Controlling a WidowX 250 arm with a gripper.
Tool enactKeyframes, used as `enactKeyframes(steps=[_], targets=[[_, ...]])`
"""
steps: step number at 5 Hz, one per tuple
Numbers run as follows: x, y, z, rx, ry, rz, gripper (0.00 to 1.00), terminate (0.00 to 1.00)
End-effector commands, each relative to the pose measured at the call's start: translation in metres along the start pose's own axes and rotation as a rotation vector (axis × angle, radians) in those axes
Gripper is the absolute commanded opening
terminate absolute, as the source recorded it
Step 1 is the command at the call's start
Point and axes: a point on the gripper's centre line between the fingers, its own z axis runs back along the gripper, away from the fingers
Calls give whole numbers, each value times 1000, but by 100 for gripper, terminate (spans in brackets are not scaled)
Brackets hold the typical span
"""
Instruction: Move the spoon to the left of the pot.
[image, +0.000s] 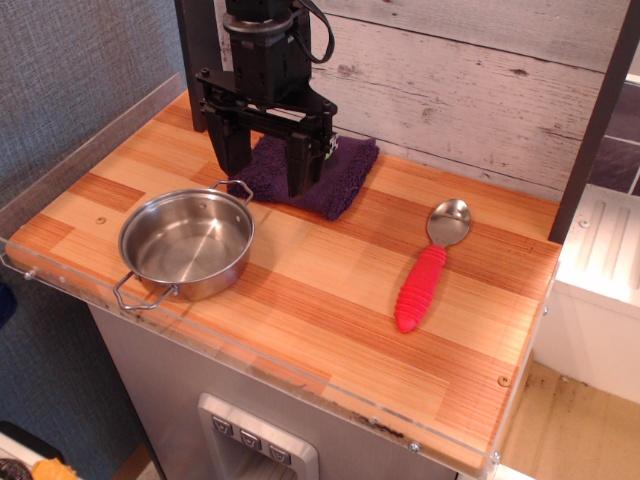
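The spoon (428, 268) lies flat on the wooden tabletop at the right, its silver bowl pointing away and its ribbed red handle toward the front. The pot (186, 246) stands empty at the front left, its two wire loop handles at the back right and front left. My gripper (262, 172) hangs at the back, just behind the pot and over a purple cloth, far left of the spoon. Its two black fingers are spread apart with nothing between them.
A dark purple cloth (335, 175) lies at the back, under and right of the gripper. A whitewashed plank wall (470, 80) closes the back. A clear plastic rim (300, 375) edges the front. A white cabinet (605, 270) stands off the right side.
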Motion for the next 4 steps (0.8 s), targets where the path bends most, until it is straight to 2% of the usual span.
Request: enactKeyframes(steps=[1,2,3,4], targets=[[0,0,0,0,0,0,100,0],[5,-26,0,46,-48,-26,100,0],[15,-46,-9,-1,-73,-68,100,0],[23,-69,-11,-16,-93,-96,100,0]])
